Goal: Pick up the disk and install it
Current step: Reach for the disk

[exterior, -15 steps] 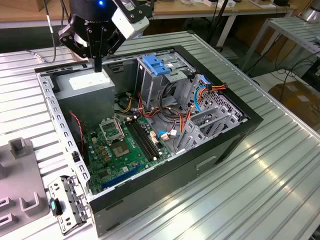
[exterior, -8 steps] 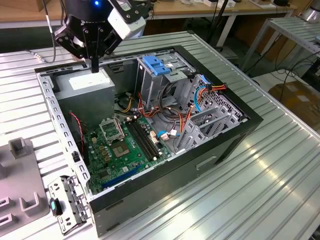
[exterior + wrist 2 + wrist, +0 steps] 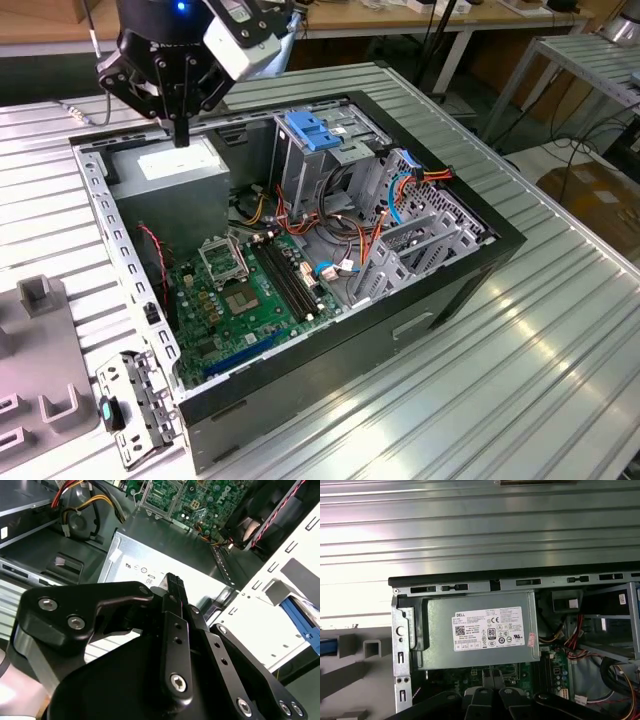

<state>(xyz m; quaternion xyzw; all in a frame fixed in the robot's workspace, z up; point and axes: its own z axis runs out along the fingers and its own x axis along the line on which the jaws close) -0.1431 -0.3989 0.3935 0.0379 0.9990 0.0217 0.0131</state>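
My gripper [image 3: 181, 135] hangs over the back corner of the open computer case [image 3: 400, 330], at the exterior view's left. Its fingertips are just above the grey power supply box with the white sticker [image 3: 175, 170]. In the second wrist view the two black fingers [image 3: 172, 587] lie pressed together with nothing between them, so the gripper [image 3: 172, 580] is shut and empty. The first wrist view shows the gripper [image 3: 493, 677] at the near edge of the same box [image 3: 485, 630]. The disk is at the right edge of the second wrist view.
A grey drive cage with a blue latch [image 3: 310, 130] stands in the case, with the green motherboard [image 3: 235, 290] and loose cables nearby. Outside the case wall are a grey fixture [image 3: 40, 350] and a metal bracket [image 3: 135, 400]. The disk's blue caddy [image 3: 300, 614] lies beyond the wall.
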